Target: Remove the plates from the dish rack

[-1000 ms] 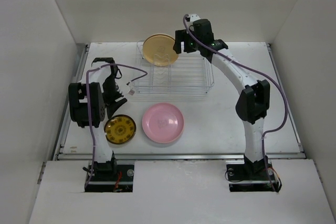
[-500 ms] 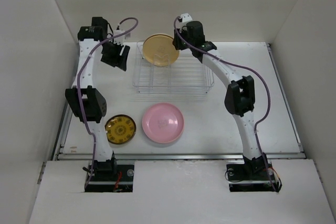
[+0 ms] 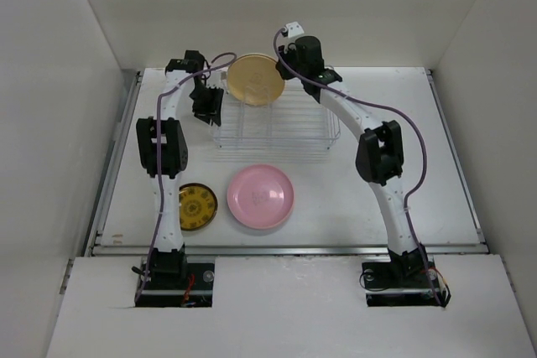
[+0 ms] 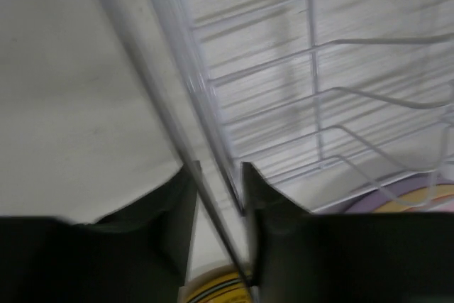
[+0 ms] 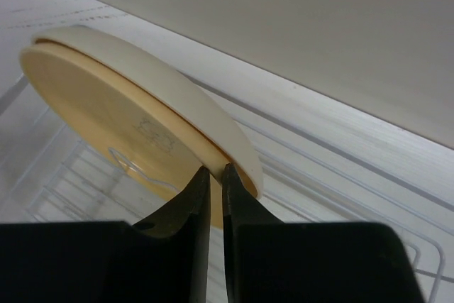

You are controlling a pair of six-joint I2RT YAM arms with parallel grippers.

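Pinching tan plate edge, right gripper near wall.

I see the left gripper has swung over to the left rim of the dish rack. The right gripper, pinching the tan plate, shifted slightly left.

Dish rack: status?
Right gripper shut on tan plate rim, plate upright in rack. Left gripper open, straddling rack's edge wire. Nothing blocking the plate.

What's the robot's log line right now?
right gripper: shut on tan plate | left gripper: straddling dish rack rim | pink plate: on table
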